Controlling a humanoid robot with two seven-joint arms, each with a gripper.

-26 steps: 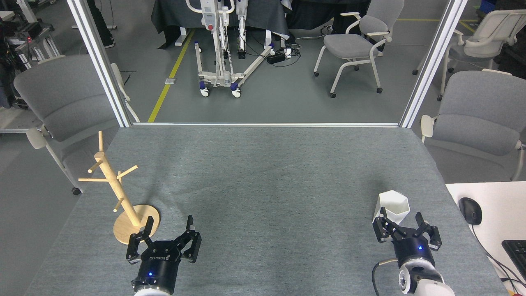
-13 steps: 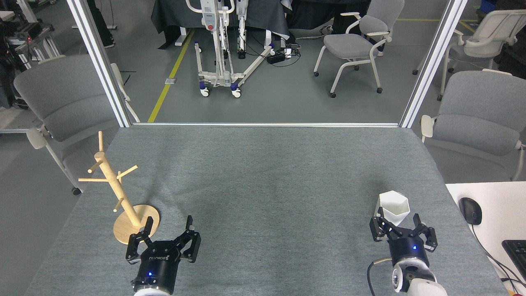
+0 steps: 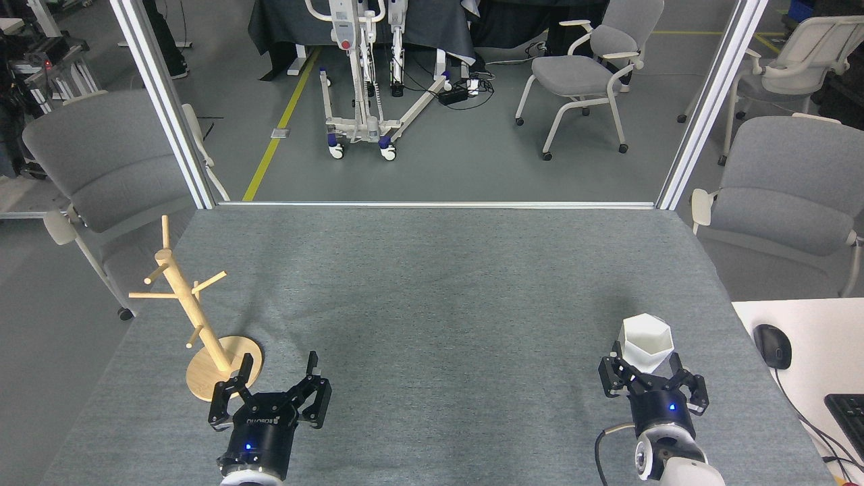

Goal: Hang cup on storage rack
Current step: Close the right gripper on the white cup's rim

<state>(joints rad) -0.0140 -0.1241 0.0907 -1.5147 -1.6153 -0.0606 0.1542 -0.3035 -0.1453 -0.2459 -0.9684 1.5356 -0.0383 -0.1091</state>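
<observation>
Matte white faceted cup (image 3: 646,343): lower part hidden behind black right gripper (image 3: 652,368); handle not visible, contact w/ fingers can't tell. Both arms cut off at bottom edge. Black keyboard (image 3: 848,413) on white side desk (image 3: 810,351) cut by right edge.

Both grippers, left (image 3: 273,381) and right (image 3: 651,378), are showing black multi-link fingers, blue lights glowing, white wrist housings, right one trailing a cable.

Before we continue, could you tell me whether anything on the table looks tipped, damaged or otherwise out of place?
Nothing stands out. The cup sits upright, the storage rack stands straight on its base.
</observation>
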